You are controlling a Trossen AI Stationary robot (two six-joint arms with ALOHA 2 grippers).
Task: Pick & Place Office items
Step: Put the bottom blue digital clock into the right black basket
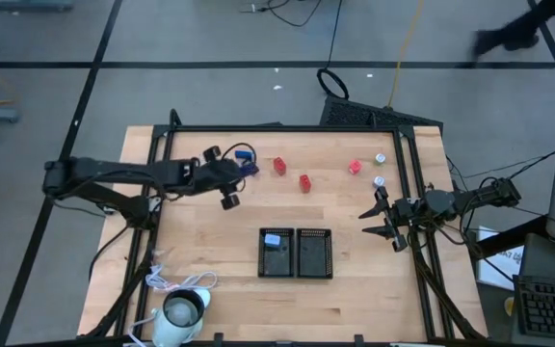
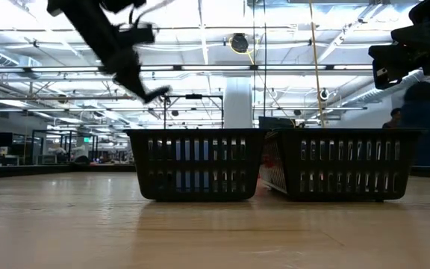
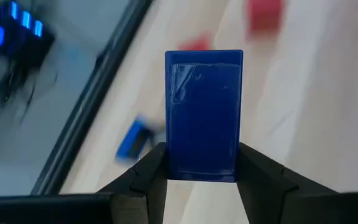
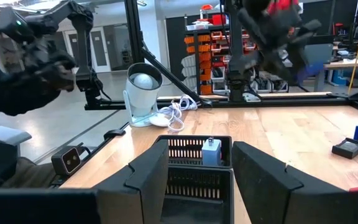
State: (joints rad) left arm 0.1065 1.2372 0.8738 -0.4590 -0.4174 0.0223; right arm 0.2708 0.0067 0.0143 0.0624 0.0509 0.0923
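My left gripper (image 1: 237, 173) hangs above the far left part of the table, shut on a dark blue block (image 3: 204, 115); the right wrist view shows it lifted (image 4: 309, 68). Below it a light blue block (image 3: 132, 138) lies on the wood. Three red blocks (image 1: 279, 165) (image 1: 304, 181) (image 1: 355, 167) and two silvery round bits (image 1: 380, 157) (image 1: 378, 180) lie on the far half of the table. Another light blue block (image 1: 273, 240) sits in the left tray (image 1: 264, 265). My right gripper (image 1: 379, 217) is open near the right edge and holds nothing. My left gripper pinches the dark blue block by its lower end (image 3: 202, 168), one finger (image 3: 148, 177) on each narrow side. The block's flat face is turned toward the wrist camera and most of it sticks out past the fingertips. It is lifted clear of the table.
Two black slotted trays (image 1: 314, 253) stand side by side at the near middle of the table. A white cup-like thing with a cord (image 1: 183, 313) is at the near left corner. A black frame runs along the table's edges. A person (image 2: 424, 112) shows beyond the table.
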